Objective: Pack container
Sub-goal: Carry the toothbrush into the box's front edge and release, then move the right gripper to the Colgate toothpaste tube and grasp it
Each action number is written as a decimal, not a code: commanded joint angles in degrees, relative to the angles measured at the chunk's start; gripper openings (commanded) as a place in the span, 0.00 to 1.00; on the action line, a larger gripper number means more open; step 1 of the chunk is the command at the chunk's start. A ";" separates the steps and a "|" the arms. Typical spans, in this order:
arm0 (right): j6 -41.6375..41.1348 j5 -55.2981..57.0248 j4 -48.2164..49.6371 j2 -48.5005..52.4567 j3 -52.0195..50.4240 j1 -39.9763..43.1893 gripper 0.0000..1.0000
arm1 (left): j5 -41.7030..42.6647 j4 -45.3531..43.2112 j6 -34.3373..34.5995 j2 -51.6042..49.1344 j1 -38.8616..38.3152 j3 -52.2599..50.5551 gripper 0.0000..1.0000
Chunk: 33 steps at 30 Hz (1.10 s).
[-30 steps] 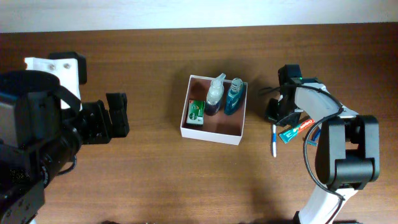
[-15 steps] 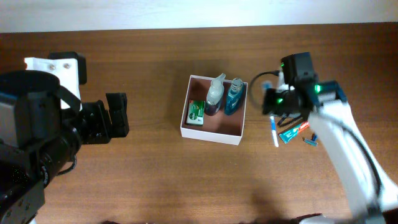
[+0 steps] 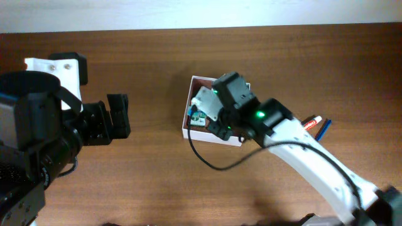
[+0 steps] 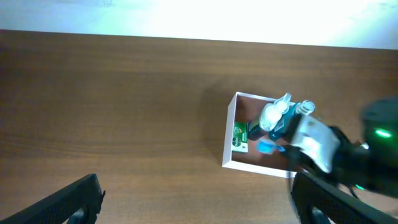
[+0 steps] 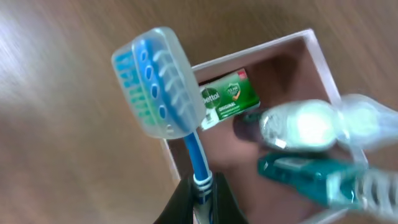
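The container [image 3: 201,136] is a square white-walled box with a reddish-brown inside, at the table's middle; it also shows in the left wrist view [image 4: 229,134] and the right wrist view [image 5: 267,45]. My right gripper [image 3: 217,122] hangs over its left half. It is shut [image 5: 202,183] on the blue handle of a toothbrush [image 5: 158,81] with a clear capped head, which points past the box's left wall. My left gripper [image 3: 117,116] is open and empty at the far left [image 4: 196,208].
In the container lie a green soap box [image 5: 229,96], a clear bottle [image 5: 298,124] and a teal bottle [image 5: 311,177]. A red-and-white toothpaste tube [image 3: 312,123] and a blue item [image 3: 322,130] lie on the table at the right.
My right arm has swung left from the table's right side to over the container, carrying the toothbrush. The left arm has not moved.
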<state>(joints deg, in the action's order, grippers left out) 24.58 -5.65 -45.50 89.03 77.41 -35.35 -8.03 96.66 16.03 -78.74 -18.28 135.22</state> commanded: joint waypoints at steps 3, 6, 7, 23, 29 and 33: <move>8.44 1.97 4.22 7.48 -0.13 2.08 0.04 | -0.83 0.02 -0.68 -0.04 0.09 0.04 0.99; 8.00 0.83 3.74 8.74 -0.13 2.49 0.07 | -0.83 0.02 -0.68 -0.04 0.09 0.04 0.99; 7.98 0.90 3.52 8.70 -0.11 2.49 0.33 | -0.83 0.02 -0.68 -0.04 0.09 0.04 0.99; -41.53 4.00 -14.05 -0.55 8.59 24.22 0.61 | -0.83 0.02 -0.68 -0.04 0.09 0.04 0.99; -49.09 4.00 -16.06 2.56 2.97 41.24 0.61 | -0.85 0.00 -0.68 -0.04 0.09 0.04 0.99; -51.08 3.96 -14.12 6.27 -0.76 47.30 0.61 | -0.83 0.02 -0.68 -0.04 0.09 0.04 0.99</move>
<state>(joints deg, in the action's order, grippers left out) -21.58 -1.85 -60.88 92.38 79.57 8.80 -8.03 96.66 16.03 -78.74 -18.28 135.22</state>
